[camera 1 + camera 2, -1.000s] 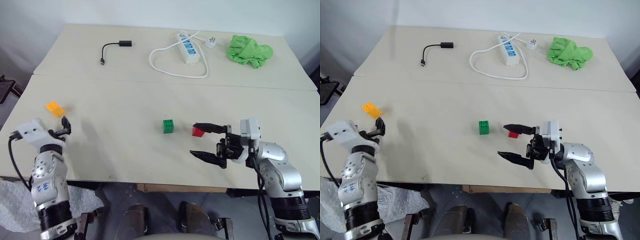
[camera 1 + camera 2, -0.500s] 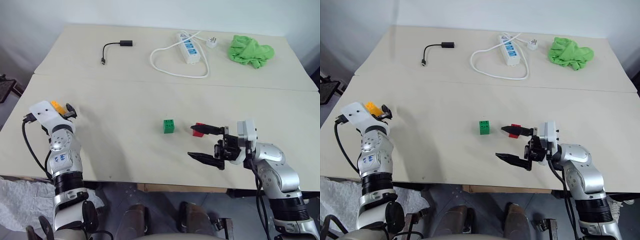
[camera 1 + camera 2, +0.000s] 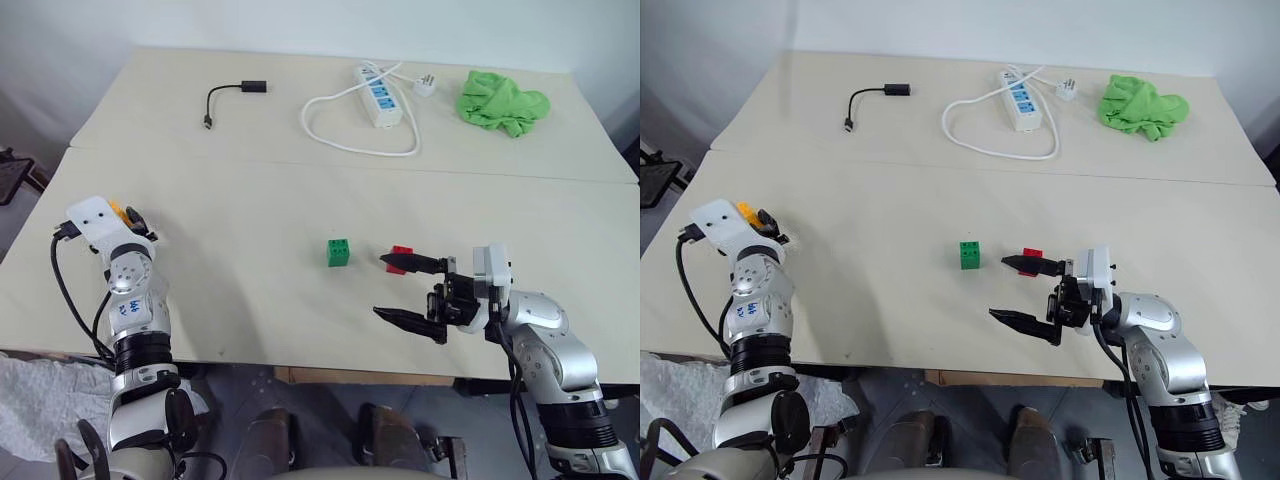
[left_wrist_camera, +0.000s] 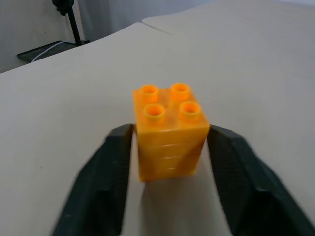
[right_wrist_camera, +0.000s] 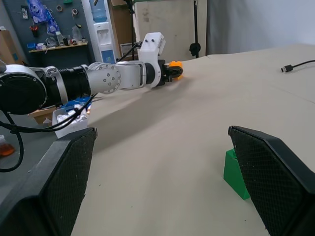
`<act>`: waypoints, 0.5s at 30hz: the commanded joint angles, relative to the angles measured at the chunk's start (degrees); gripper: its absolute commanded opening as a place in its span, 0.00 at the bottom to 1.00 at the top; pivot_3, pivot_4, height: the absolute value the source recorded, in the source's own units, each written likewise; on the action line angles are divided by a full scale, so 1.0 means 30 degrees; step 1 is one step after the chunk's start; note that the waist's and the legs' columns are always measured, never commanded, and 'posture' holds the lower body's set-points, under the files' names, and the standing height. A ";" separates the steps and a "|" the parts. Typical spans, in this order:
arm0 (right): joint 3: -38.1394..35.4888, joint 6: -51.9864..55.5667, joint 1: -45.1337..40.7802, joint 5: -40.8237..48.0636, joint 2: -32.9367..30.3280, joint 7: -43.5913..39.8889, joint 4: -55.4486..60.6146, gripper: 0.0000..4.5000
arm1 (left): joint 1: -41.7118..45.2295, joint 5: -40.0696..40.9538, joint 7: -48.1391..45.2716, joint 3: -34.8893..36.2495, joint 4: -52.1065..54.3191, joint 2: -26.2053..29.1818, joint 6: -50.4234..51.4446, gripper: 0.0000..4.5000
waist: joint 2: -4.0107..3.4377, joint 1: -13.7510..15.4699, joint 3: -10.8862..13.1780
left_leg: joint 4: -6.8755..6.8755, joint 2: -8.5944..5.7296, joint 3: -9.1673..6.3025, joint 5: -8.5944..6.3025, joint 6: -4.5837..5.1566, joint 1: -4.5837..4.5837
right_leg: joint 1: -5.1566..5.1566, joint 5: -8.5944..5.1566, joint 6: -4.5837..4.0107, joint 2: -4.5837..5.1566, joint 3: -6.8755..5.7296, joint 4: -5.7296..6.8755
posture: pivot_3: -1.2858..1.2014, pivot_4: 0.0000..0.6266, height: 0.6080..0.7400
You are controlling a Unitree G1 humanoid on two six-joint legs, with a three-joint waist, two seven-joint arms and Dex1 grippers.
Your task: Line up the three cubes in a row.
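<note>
Colours here: orange-yellow cube (image 4: 170, 132) with studs on top, a green cube (image 3: 338, 252), a red cube (image 3: 400, 258). Surface (image 3: 250, 290) is pale beige. Cloth (image 3: 502, 102) is bright green, power strip (image 3: 376, 95) white with blue sockets, cable (image 3: 228, 98) black. Both claws have black fingers.

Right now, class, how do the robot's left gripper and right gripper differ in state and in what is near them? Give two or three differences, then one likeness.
The left gripper is shut on the orange-yellow cube; the right gripper is open and holds nothing.
The left gripper sits near the table's left edge, far from the green cube; the right gripper sits close to the red cube.
Both have two black fingers and hang low over the table.
</note>
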State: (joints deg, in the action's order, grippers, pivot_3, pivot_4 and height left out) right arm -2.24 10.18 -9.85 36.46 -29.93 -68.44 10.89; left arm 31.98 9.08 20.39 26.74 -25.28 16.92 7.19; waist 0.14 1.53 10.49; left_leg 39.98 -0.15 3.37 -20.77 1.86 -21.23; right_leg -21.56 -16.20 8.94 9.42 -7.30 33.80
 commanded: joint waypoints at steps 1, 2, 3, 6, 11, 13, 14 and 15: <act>-0.0238 -0.0232 0.0254 0.0169 0.0054 0.0084 0.0622 1.00 | -0.0182 -0.0130 -0.0612 0.0051 0.0191 0.0861 -0.0422 0.32 | 0.0000 -0.0020 0.0000 | 0.0000 0.0001 0.0001 0.0000 0.0000 0.0000 | 0.0000 0.0000 0.0000 0.0000 0.0000 -0.0001 | 0.52 0.24 1.00; -0.0272 -0.0280 0.0349 0.0138 0.0028 0.0115 0.0655 1.00 | -0.0338 0.0163 -0.1324 0.0073 0.0080 0.0991 -0.0683 0.32 | 0.0000 -0.0029 0.0000 | -0.0001 0.0001 0.0002 0.0000 0.0000 0.0000 | 0.0000 0.0000 0.0000 0.0000 -0.0002 0.0000 | 0.52 0.24 1.00; -0.0288 -0.0315 0.0406 0.0115 0.0009 0.0136 0.0671 1.00 | -0.0432 0.0392 -0.1826 0.0083 -0.0002 0.1064 -0.0889 0.32 | -0.0001 -0.0040 -0.0001 | -0.0003 0.0001 0.0003 0.0000 -0.0001 0.0002 | -0.0001 0.0000 0.0000 -0.0001 -0.0004 0.0000 | 0.52 0.24 1.00; -0.0621 -0.0342 0.0943 0.0197 -0.0185 0.0340 0.1093 1.00 | -0.0827 0.3408 -0.9924 -0.0453 0.0256 0.1752 -0.1904 0.32 | -0.0001 -0.0009 0.0000 | -0.0003 0.0001 0.0007 0.0000 0.0000 -0.0001 | -0.0001 0.0000 -0.0001 0.0000 -0.0006 -0.0001 | 0.52 0.24 1.00; -0.1277 -0.0184 0.1893 0.0344 -0.0733 0.0550 0.1719 1.00 | -0.0716 0.4981 -2.2480 -0.2979 -0.0166 0.5086 -0.3161 0.32 | -0.0001 -0.0079 0.0000 | 0.0003 0.0010 0.0129 -0.0003 -0.0009 -0.0017 | -0.0004 -0.0005 -0.0011 -0.0011 -0.0047 -0.0013 | 0.52 0.24 1.00; -0.1834 -0.0099 0.2446 0.0485 -0.1201 0.0412 0.1894 1.00 | 0.0745 0.4518 -2.8496 -0.5037 -0.1588 0.6750 -0.3868 0.32 | -0.0003 -0.0039 0.0002 | 0.0001 0.0011 0.0133 -0.0002 -0.0012 -0.0014 | -0.0005 -0.0006 -0.0011 -0.0015 -0.0044 -0.0012 | 0.52 0.24 1.00; -0.2031 -0.0090 0.2592 0.0512 -0.1400 0.0345 0.1879 1.00 | 0.1640 0.3857 -3.0715 -0.6107 -0.2710 0.7273 -0.4554 0.32 | -0.0004 -0.0020 0.0001 | 0.0004 0.0011 0.0165 0.0001 -0.0017 -0.0015 | -0.0004 -0.0010 -0.0017 -0.0024 -0.0059 -0.0007 | 0.52 0.24 1.00; -0.2158 -0.0092 0.2670 0.0538 -0.1538 0.0315 0.1861 1.00 | 0.2379 0.3383 -3.2172 -0.6852 -0.3722 0.7472 -0.5076 0.32 | -0.0006 0.0000 0.0000 | 0.0001 0.0010 0.0176 0.0001 -0.0017 -0.0019 | -0.0004 -0.0011 -0.0018 -0.0025 -0.0061 -0.0010 | 0.52 0.24 1.00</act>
State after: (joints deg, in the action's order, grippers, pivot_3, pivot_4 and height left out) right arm -6.89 10.11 -1.94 36.67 -33.75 -67.20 14.44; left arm 37.52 20.93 -67.54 9.18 -34.03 38.94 -5.03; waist 0.12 1.53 10.49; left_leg 39.98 -0.14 3.91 -20.77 1.81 -21.28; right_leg -21.58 -16.23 8.89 9.34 -7.48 33.78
